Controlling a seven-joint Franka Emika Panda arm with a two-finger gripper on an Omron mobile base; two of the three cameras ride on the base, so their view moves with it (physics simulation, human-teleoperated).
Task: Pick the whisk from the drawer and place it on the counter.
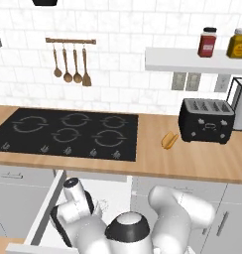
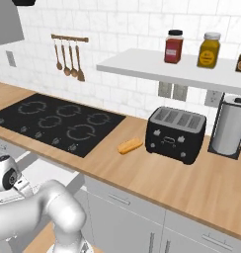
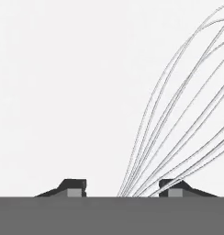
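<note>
Hand view looks straight down along the pincer [image 3: 124, 187], whose two small dark finger tips [image 3: 72, 187] stand spread with a clear gap between them. Thin silver-grey wire loops of the slim metal whisk [image 3: 178, 114] rise from that gap, starting just inside the right-hand tip and fanning up and away to the right of the pincer. The wires lie against the plain white inside of the wide shallow pull-out drawer [image 3: 63, 82], which stretches away on every side of the tips. Whether the tips touch the wires cannot be told; they are not pressed onto them.

Left base view shows the white arm bent low, with its wrist reaching down into the open drawer [image 1: 46, 203], whose grey side rail runs off to the left of the hand. A faint patch of wire whisk [image 1: 101, 204] shows just right of the wrist, on the drawer floor.

Above and beyond the pincer runs the long light-brown wood-grain counter [image 1: 157, 158], with the black five-ring cooktop [image 1: 68, 133] set into it. Farther right along the worktop lie a small orange-brown bread roll [image 1: 168, 140] and a black four-slot toaster [image 1: 206, 120].
</note>
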